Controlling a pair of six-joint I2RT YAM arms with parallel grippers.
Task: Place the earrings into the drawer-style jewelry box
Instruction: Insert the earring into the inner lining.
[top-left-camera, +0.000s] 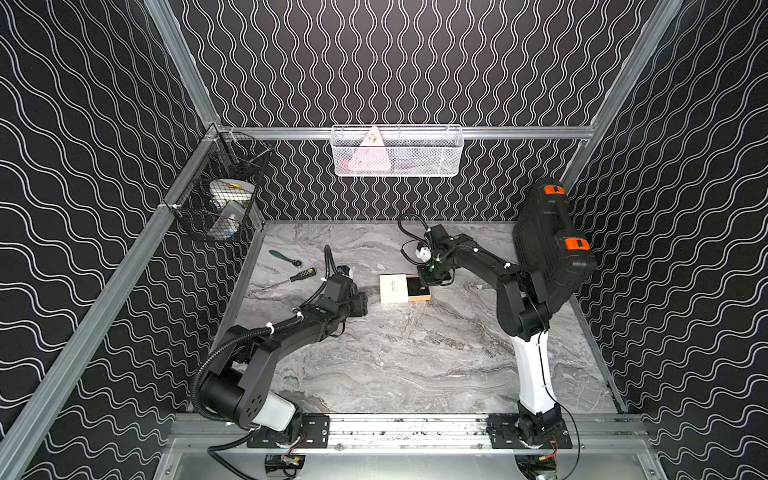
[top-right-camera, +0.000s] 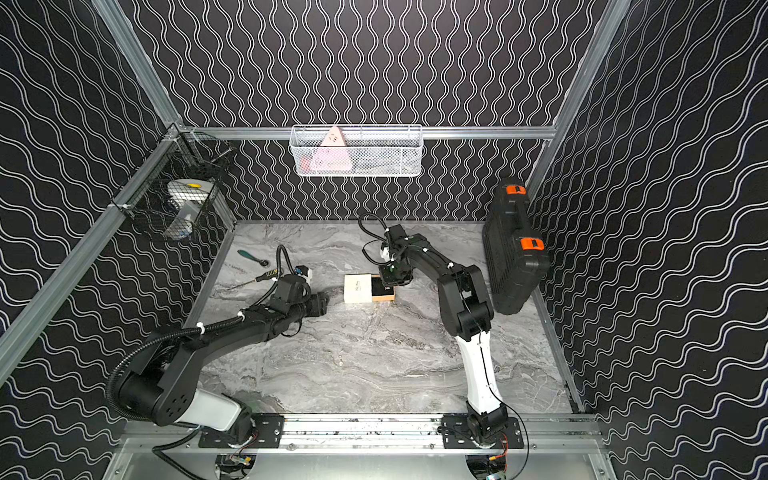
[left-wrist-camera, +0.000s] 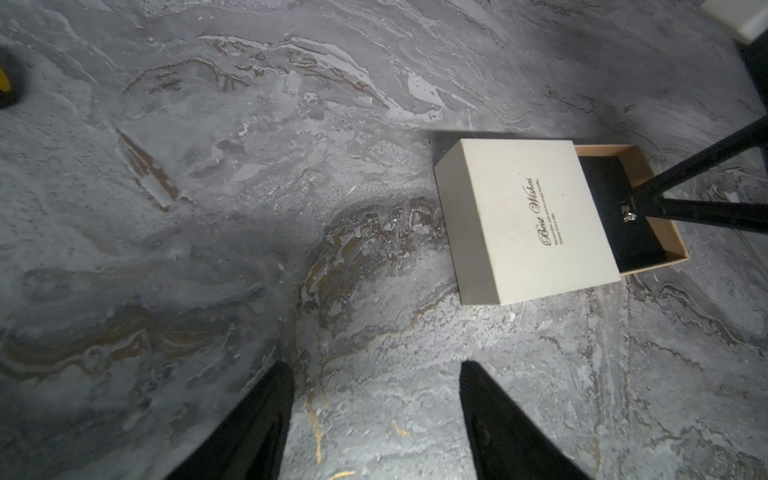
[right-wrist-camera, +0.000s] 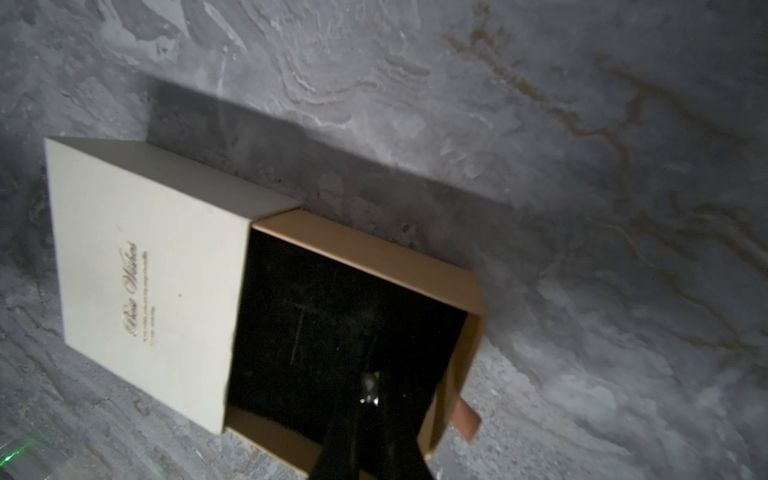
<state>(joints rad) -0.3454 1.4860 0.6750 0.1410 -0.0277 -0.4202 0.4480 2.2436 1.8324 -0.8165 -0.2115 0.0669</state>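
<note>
Currently the right hand (right-wrist-camera: 370, 401), closed on an earring (right-wrist-camera: 370, 380), hangs over the pulled-out tray (right-wrist-camera: 365, 249) of the jewelry box (right-wrist-camera: 141, 270), release pending; the left hand (left-wrist-camera: 376, 370) stands wide, empty.

1. You're looking at black walls with white wavy lines (top-left-camera: 415, 62) across the top and both sides of the frame.
2. A grey marble-patterned tabletop (top-left-camera: 415, 365) fills lower centre.
3. A silver aluminium rail (top-left-camera: 270, 132) crosses the back wall.
4. A white wire-mesh basket (top-left-camera: 415, 162) hangs upper centre, and a black wire basket (top-left-camera: 187, 216) upper left.
</note>
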